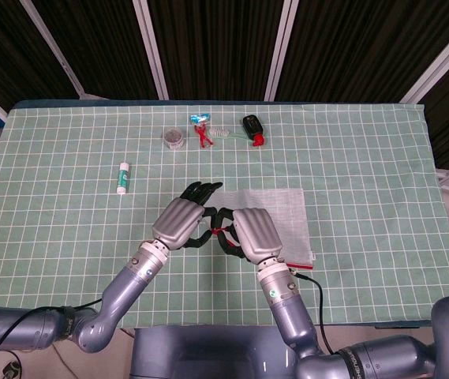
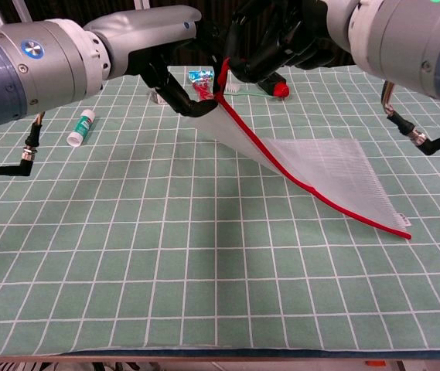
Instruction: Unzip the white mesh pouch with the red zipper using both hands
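White mesh pouch (red zipper edging), green white-gridded tablecloth, black fingers.

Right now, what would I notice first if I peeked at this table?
Two shiny robot hands, left and right, meet mid-table over a white mesh pouch. One corner is lifted, so its red zipper slants down to the green checked cloth. A glue stick lies further left.
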Motion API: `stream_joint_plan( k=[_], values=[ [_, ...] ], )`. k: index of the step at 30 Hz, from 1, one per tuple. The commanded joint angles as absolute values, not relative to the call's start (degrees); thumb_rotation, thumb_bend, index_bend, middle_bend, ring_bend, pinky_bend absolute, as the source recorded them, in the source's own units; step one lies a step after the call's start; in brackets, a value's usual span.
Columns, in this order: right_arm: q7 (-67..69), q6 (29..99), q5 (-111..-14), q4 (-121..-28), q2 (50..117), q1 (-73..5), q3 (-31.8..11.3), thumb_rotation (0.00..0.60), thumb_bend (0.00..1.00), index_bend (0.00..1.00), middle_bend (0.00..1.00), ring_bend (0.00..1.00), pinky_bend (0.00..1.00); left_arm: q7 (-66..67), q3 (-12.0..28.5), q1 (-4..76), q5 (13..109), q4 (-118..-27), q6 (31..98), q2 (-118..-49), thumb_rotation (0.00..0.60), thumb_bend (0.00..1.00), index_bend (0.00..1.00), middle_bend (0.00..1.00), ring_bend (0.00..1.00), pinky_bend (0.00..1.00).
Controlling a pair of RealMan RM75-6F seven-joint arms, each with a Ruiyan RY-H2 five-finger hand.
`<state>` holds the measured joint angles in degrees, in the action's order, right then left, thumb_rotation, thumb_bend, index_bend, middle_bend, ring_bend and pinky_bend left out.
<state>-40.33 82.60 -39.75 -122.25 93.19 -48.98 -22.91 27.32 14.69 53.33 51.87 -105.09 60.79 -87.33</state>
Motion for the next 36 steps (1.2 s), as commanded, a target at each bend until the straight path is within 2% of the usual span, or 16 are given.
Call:
stream_joint_plan(
  k=[1,11,36],
  values=[
    [-40.0,82.7,-39.8,-122.3,93.0,-48.8,-22.8,0.600,0.59,0.70,1.00,1.00,1.00,27.3,14.6,53.4,52.0,-104.9,61.1,-87.5,0.600,0.42,0.60,0.04,0.00,0.00],
    [-38.9,83.3,-40.4,-123.2,91.6,-47.8,-21.8,0.600,0.59,0.70,1.00,1.00,1.00,26.0,15.4,53.1,52.9,-105.0,62.5,-87.7,0.600,0.43,0.61,0.05,0.00,0.00],
    [-33.6,83.2,-40.4,-123.5,87.9,-43.2,-19.3,0.600,0.60,0.71,1.00,1.00,1.00,22.1,21.1,53.1,54.6,-110.8,66.7,-85.8,0.600,0.43,0.61,0.05,0.00,0.00]
  ],
)
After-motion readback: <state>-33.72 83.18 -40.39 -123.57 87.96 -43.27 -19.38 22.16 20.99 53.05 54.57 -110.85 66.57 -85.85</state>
